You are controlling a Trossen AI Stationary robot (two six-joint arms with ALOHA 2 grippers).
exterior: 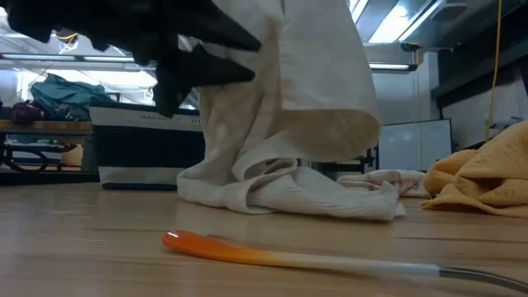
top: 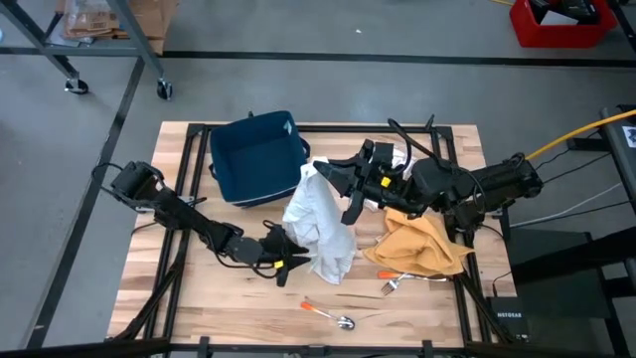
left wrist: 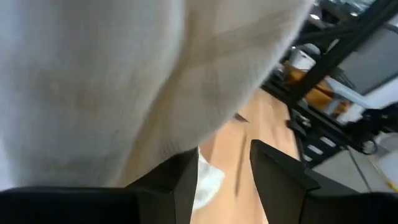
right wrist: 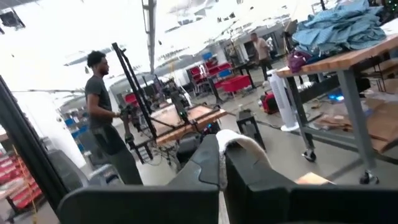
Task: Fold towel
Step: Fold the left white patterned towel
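Evenly lit from overhead, with soft, faint shadows on the wooden table (top: 199, 298). Glare from ceiling light strips (exterior: 396, 29) washing out the background at table height. Close white towel (left wrist: 124, 81) blurred and out of focus at the left wrist. Bright, hazy room behind the right wrist.

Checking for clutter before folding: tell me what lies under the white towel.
Bare wooden table shows around the white towel; its lower folds rest there. Anything beneath the heap is covered.

towel (top: 318, 221): white | cloth (top: 422, 245): mustard yellow | bin (top: 256, 157): navy blue | spoon (top: 326, 314): orange handle | table (top: 417, 308): light wood
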